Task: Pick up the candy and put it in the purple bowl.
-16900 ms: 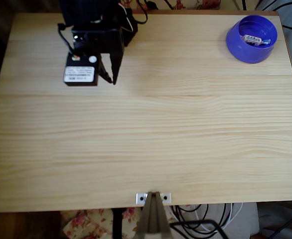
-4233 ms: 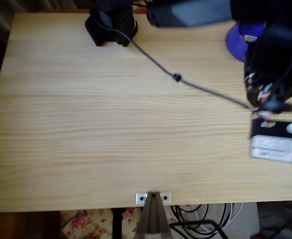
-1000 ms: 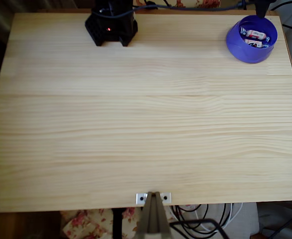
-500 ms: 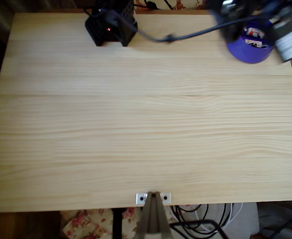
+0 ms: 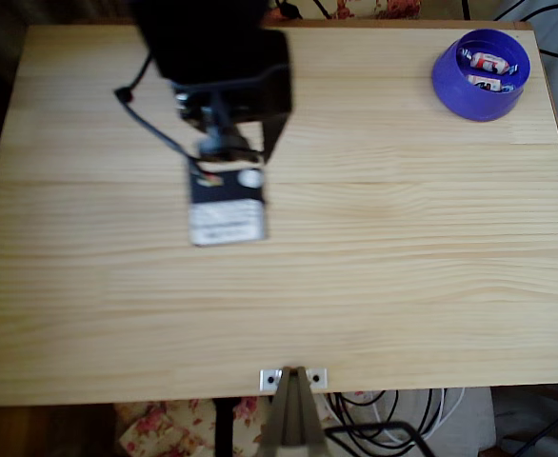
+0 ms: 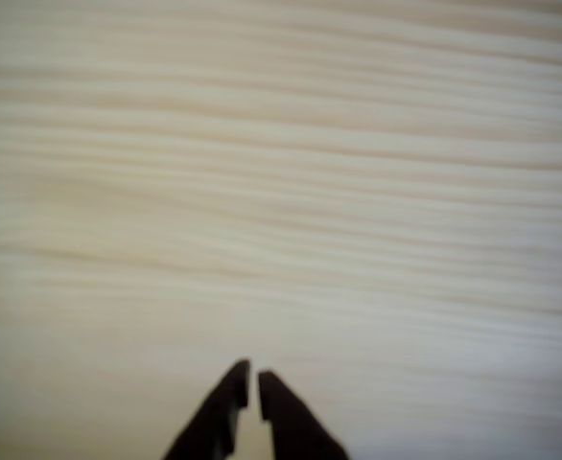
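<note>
The gripper, jaws nearly together and empty, hung over bare table; candies lay in the purple bowl, upper right overhead.

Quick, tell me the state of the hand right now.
Hand: closed, fingertips nearly touching, holding nothing, over bare table.

- A home setting is suggested rather than a lab or workshop.
- A light pine table, of a household kind, is used as the work surface.
- Floral-patterned fabric is seen below the table's near edge.
- Loose cables are seen on the floor beside it.
- A dark wooden floor is glimpsed at the lower left.
</note>
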`<state>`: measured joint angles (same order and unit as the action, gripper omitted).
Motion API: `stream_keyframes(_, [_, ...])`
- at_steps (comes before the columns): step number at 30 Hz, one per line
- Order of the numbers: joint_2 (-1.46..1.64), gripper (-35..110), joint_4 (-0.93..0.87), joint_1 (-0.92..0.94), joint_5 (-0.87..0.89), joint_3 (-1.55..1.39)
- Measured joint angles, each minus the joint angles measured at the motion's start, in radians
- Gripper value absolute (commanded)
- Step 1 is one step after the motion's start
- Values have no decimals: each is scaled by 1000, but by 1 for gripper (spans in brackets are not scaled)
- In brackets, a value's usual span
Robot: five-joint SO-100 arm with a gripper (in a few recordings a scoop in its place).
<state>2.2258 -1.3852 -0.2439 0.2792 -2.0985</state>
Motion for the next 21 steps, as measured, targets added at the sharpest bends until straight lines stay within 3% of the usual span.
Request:
stream_keyframes(12, [644,-1,123,301,-115,-563])
stream_keyframes(21, [991,-1,98,308,-153,-733])
